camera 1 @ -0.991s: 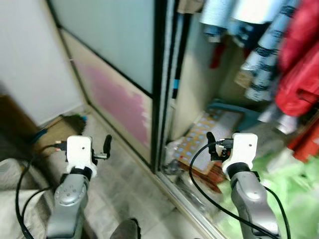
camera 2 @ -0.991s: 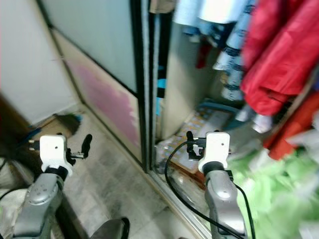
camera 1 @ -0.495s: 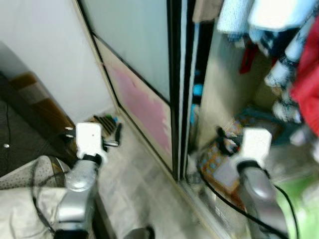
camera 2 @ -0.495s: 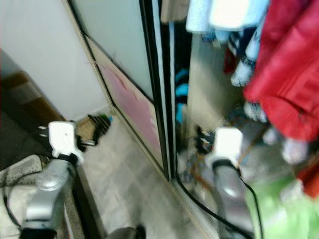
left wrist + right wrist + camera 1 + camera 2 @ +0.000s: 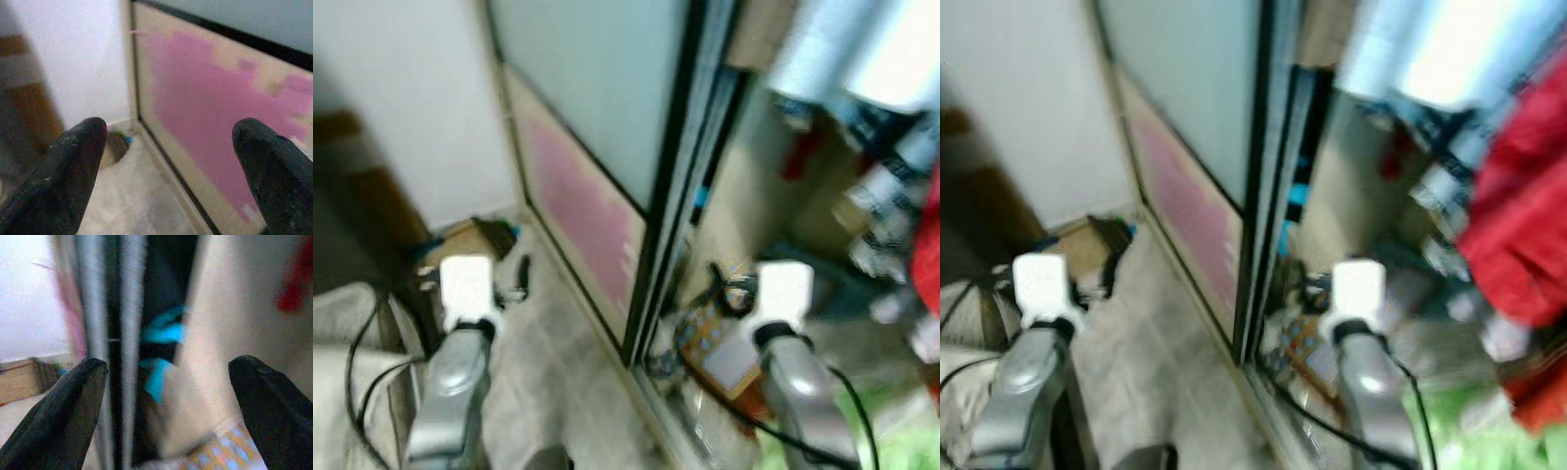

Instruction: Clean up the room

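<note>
The views are blurred. I face a wardrobe whose sliding door [image 5: 597, 108] has a pink patch [image 5: 205, 107] on its lower panel. My left gripper [image 5: 519, 279] is held over the tiled floor in front of that door, open with nothing between its fingers [image 5: 73, 161]. My right gripper [image 5: 720, 289] is at the wardrobe's opening, open and holding nothing, its fingers [image 5: 73, 401] pointing past the door's edge [image 5: 110, 333]. A colourful patterned box [image 5: 705, 338] lies on the wardrobe floor just below the right gripper.
Red [image 5: 1518, 225] and blue-white clothes [image 5: 871, 59] hang inside the wardrobe. Something light green [image 5: 1489, 441] lies at the lower right. A brown box [image 5: 494, 233] rests on the floor by the white wall. Grey-white bedding [image 5: 342, 333] is at the lower left.
The whole picture has shifted and blurred, so the camera has moved. Both arms keep the same raised pose, with their grippers still open.
</note>
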Robot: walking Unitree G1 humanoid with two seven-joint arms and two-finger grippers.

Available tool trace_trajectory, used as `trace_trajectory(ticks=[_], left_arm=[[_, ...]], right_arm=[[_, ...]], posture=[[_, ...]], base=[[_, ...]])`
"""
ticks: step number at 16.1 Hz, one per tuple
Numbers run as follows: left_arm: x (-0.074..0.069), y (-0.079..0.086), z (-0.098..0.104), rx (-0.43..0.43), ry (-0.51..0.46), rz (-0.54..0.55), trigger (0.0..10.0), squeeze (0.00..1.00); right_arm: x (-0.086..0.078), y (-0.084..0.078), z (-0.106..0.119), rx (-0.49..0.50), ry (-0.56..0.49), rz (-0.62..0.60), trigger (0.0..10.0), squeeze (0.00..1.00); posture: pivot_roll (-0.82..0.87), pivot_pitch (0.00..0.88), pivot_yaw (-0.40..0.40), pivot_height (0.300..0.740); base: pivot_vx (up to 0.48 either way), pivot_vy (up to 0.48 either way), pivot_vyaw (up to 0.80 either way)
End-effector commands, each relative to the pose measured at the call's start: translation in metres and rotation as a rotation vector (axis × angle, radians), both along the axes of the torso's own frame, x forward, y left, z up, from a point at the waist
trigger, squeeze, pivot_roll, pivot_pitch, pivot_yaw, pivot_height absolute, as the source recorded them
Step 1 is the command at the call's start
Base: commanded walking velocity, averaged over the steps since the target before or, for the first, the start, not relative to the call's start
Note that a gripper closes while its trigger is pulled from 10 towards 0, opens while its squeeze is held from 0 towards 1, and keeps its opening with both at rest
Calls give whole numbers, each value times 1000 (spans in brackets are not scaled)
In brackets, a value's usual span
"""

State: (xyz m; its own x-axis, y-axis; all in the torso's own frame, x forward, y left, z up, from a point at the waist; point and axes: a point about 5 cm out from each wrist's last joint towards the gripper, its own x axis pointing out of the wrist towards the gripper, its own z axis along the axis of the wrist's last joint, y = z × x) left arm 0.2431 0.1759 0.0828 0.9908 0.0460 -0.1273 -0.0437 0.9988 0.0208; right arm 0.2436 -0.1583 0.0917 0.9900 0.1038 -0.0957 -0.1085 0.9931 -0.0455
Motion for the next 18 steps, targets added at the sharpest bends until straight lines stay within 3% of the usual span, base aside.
trace_trajectory(ticks=[1,6,9,12,15,16,18], left_arm=[[2,-12,5,-10,-24,-30,10000,0],[0,-5,3,9,-23,-26,10000,0],[2,-10,3,46,-21,-75,10000,0],[1,-12,-1,56,-6,-86,10000,0],[5,-12,2,64,-21,-96,10000,0],[11,-12,7,86,-41,-110,10000,0],[12,-11,9,91,-47,-99,10000,0]], right_arm=[[-2,-7,1,-6,12,-5,10000,0],[4,-9,2,7,-16,-47,10000,0],[-5,-17,1,-15,-10,-76,10000,0],[-15,-16,-2,0,2,-45,10000,0],[-10,-15,3,-10,-30,-45,10000,0],[-2,-11,8,-45,-59,-28,10000,0],[-2,-9,8,-21,-55,-21,10000,0]], posture=[[52,0,-102,740],[32,0,-25,740],[22,0,-17,740],[6,0,0,740],[6,0,15,740],[12,0,8,740],[13,0,3,740]], base=[[0,0,0],[0,0,0],[0,0,0],[0,0,673],[0,0,0],[0,0,800],[0,0,800]])
